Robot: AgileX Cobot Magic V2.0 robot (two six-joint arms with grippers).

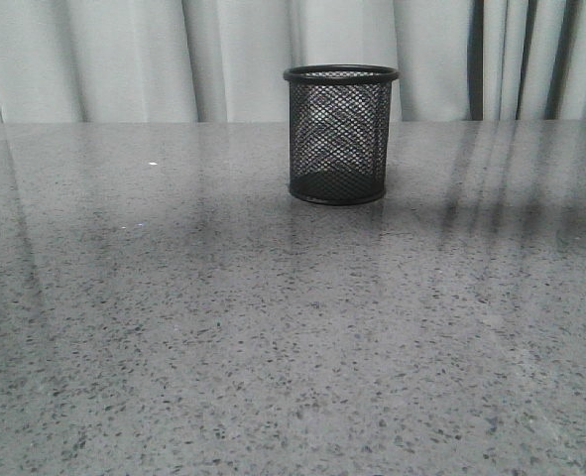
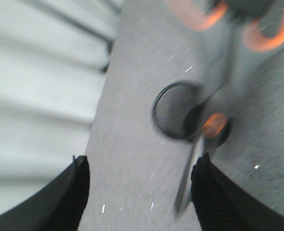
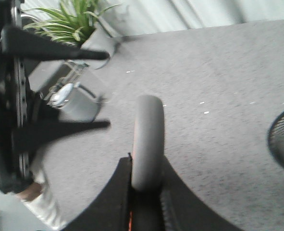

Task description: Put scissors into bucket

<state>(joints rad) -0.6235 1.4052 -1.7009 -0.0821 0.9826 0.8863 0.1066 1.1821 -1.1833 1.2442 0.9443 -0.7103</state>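
Observation:
The bucket (image 1: 340, 134), a black wire-mesh cup, stands upright at the back middle of the table; neither gripper nor the scissors show in the front view. In the right wrist view my right gripper (image 3: 146, 169) is shut on a grey handle loop of the scissors (image 3: 148, 137), with an orange sliver between the pads. In the left wrist view the scissors (image 2: 223, 72) hang blurred over the bucket (image 2: 173, 110), orange-lined loops away from me, blade tip close beside one finger (image 2: 206, 192). My left gripper (image 2: 142, 163) is part open and also shows in the right wrist view (image 3: 108, 90).
The grey speckled table (image 1: 273, 337) runs back to pale curtains (image 1: 124, 59). In the right wrist view a potted plant (image 3: 74, 21) and a shiny metal object (image 3: 65, 96) sit beyond the left arm, and the bucket's rim (image 3: 282, 137) shows at the frame edge.

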